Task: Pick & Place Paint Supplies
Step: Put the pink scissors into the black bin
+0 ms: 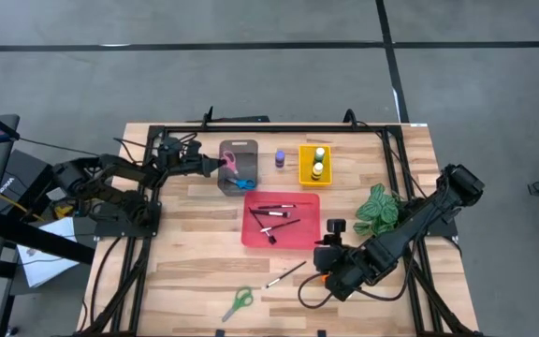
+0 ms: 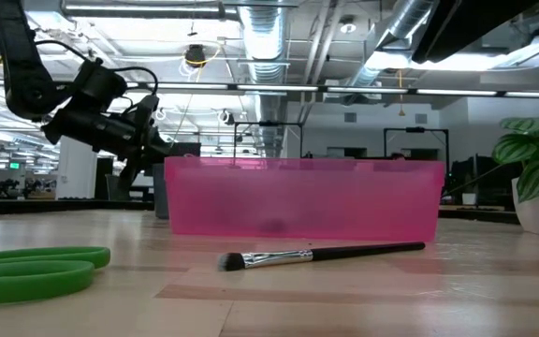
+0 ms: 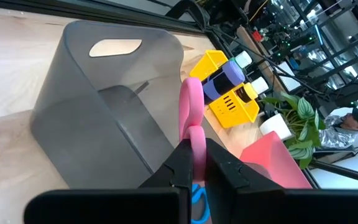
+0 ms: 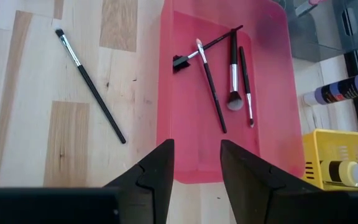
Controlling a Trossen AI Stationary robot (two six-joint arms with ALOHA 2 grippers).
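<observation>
A: Pink-handled scissors (image 3: 192,127) pinched by one handle loop in the left gripper (image 3: 197,163), jaws closed tight on it, hanging over the grey tray (image 3: 92,118). Blue-handled scissors (image 1: 244,184) already lying in that tray.

B: So, lower before letting go?

A: Yes. Bring the tip down near the tray floor, clear of the tall back wall with the cut-out handle, then release. Dropping from height risks a bounce onto the table (image 1: 185,271).

B: And the right gripper (image 4: 196,163)?

A: Well above the table, just beside the near edge of the red tray (image 4: 185,112), jaws partly open and empty. Worth keeping parked there, well apart from the left arm.

B: What's left afterwards?

A: One loose paintbrush (image 1: 285,275) and green-handled scissors (image 1: 239,301) on the table near the front edge. Purple bottle (image 1: 280,158) standing between grey tray and yellow tray (image 1: 303,168).
</observation>
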